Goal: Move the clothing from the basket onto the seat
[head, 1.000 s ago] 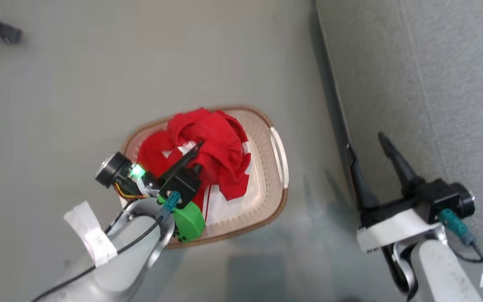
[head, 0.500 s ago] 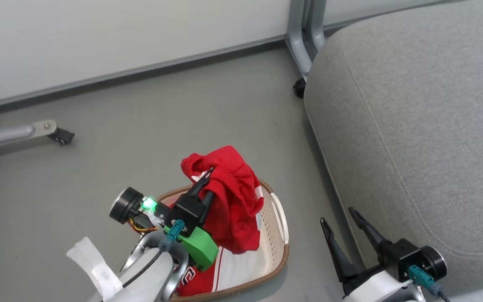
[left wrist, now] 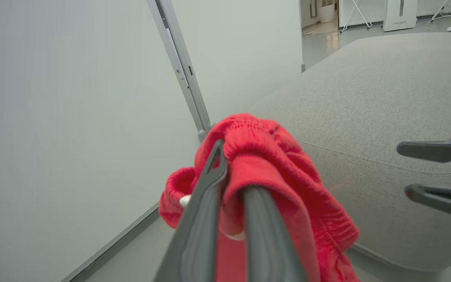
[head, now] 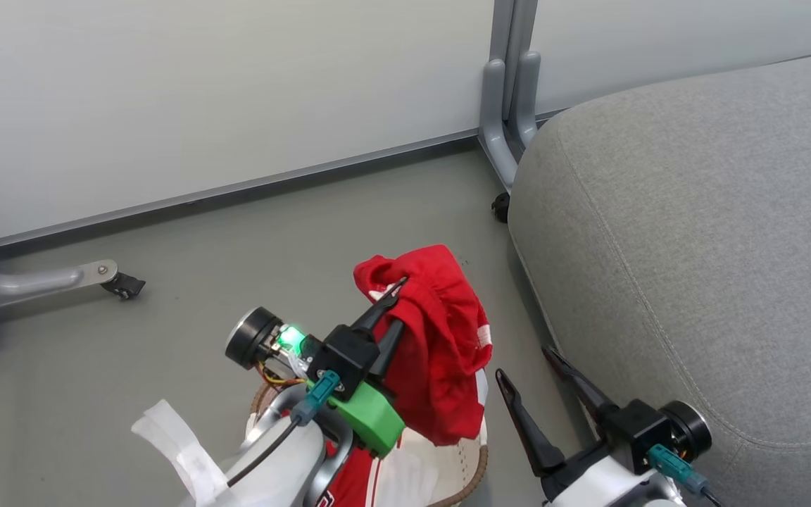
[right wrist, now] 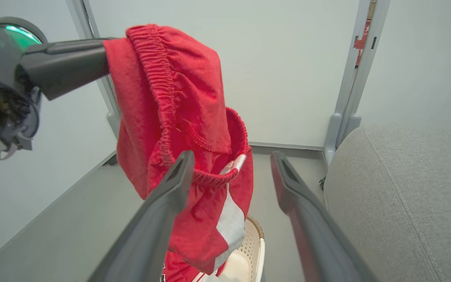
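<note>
1. Pale wall panels (head: 201, 91) joined by a grey post (head: 507, 105) close off the far side of the scene.
2. The seat (head: 694, 246), a broad grey woven cushion with a stitched seam, takes up the robot's right side; its top is bare.
3. The grey floor (head: 236, 239) runs from the wall to the foot of the seat.
4. The basket (head: 474, 473), cream and perforated with a brown rim, stands on the floor just beside the seat, at the lower edge of the head view.
5. The red shorts (head: 441, 352) hang in the air above the basket, their gathered waistband bunched at the top and a white side panel showing lower down. They are near the seat's rounded edge but apart from it.
6. The red jersey (head: 356, 486) lies in the basket, mostly hidden behind the left arm.
7. The left gripper (head: 398, 299) has its jaws pinched narrow on the shorts' waistband, and the cloth drapes over one finger.
8. The right gripper (head: 522, 362) hovers between the shorts and the seat, jaws spread wide and holding nothing.
</note>
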`<state>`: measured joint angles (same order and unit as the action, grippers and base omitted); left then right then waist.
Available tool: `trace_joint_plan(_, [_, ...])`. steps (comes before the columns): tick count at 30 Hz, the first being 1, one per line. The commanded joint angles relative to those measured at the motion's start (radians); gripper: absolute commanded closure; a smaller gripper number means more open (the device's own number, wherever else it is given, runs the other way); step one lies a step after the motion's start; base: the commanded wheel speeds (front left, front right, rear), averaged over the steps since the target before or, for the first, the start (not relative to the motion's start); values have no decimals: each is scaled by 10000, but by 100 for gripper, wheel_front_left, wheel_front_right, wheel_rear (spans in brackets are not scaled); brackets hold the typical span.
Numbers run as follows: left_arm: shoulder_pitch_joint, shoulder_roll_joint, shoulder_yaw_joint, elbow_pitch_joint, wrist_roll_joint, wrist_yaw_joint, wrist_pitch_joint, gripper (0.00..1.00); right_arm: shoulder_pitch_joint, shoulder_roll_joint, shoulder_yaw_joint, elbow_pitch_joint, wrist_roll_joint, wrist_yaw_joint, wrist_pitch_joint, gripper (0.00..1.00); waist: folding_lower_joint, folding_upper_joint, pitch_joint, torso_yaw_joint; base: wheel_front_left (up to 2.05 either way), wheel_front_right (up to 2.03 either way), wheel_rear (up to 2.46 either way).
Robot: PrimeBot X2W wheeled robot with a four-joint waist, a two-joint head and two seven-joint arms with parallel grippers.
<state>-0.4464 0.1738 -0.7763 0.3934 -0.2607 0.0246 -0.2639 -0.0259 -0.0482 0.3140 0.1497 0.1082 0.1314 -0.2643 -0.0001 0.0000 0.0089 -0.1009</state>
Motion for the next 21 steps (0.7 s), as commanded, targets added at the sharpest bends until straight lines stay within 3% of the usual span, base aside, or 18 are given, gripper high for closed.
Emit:
trace_joint_plan(1, [-84, -82, -1, -57, -135, -101, -10, 100, -194, -40, 127, -27, 75, -14, -3, 0, 1, 0, 33, -14, 0, 0, 0])
trace_joint_plan(11, [-466, -658, -327, -324, -345, -537, 57, 100, -823, -41, 849, 531, 205, -14, -5, 0, 1, 0, 139, -97, 0, 0, 0])
trace_joint_plan(21, [-478, -884, -910, -989, -434, -811, 283, 100, -856, -37, 662, 1039, 500, -14, -3, 0, 1, 0, 240, -77, 0, 0, 0])
